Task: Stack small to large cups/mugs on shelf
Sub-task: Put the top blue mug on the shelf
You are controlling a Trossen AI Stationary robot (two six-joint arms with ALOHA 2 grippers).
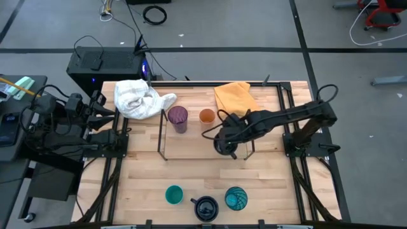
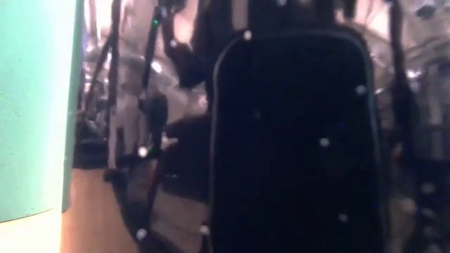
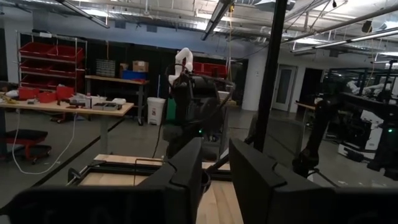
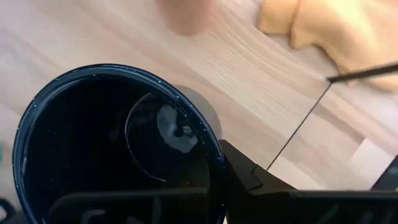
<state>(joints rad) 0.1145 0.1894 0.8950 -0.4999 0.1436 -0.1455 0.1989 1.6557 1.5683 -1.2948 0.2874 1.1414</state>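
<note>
While I grip: right gripper (image 1: 224,145) clenched on the navy mug (image 4: 118,149) rim, over the shelf (image 1: 163,137) right end.
Shelf row: purple tumbler (image 1: 177,117), orange cup (image 1: 206,116) standing.
Next, I judge: set mug beside orange cup, then release.
Left gripper (image 3: 214,171): parked off-table, partly parted, empty.
</note>
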